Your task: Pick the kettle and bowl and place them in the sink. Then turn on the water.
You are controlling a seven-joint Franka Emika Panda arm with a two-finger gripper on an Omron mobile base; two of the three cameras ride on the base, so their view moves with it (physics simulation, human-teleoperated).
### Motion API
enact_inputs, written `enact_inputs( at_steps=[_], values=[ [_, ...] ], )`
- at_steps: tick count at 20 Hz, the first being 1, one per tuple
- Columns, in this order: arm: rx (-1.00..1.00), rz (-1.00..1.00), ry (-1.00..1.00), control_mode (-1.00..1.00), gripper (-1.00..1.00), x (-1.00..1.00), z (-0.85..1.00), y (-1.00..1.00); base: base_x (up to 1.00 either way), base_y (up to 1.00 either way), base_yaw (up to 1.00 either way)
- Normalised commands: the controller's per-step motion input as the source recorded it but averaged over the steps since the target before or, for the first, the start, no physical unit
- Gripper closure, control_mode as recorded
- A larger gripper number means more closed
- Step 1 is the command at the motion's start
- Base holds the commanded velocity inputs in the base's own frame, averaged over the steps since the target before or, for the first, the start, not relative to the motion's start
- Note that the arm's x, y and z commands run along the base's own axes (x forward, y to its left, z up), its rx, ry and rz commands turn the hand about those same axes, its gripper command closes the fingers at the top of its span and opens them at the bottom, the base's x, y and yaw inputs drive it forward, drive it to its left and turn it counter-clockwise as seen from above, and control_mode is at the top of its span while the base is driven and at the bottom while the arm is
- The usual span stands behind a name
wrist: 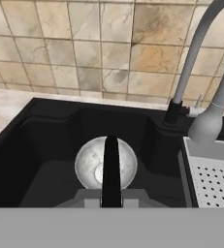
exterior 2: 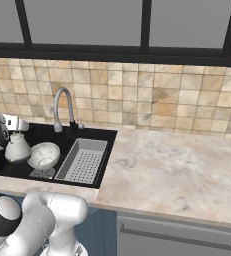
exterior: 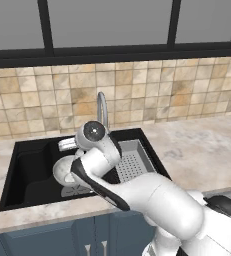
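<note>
Gripper (wrist: 111, 201) clamped on the thin black handle of the kettle (wrist: 106, 168), holding it over the black sink (wrist: 45, 140). Beside it in the basin lies the bowl (exterior 2: 43, 154), near the grey drain tray (exterior 2: 84, 160) and faucet (exterior 2: 62, 107).
</note>
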Motion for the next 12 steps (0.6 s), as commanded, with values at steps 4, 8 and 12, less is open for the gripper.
enact_inputs(
  at_steps=[4,8,12],
  values=[
    [0.00,0.00,-0.03,-1.00,1.00,0.37,-0.18,0.00,0.00,0.00,0.00],
    [0.00,0.00,-0.02,-1.00,1.00,0.39,-0.19,0.00,0.00,0.00,0.00],
    [0.00,0.00,-0.01,-1.00,1.00,0.38,-0.17,0.00,0.00,0.00,0.00]
  ],
)
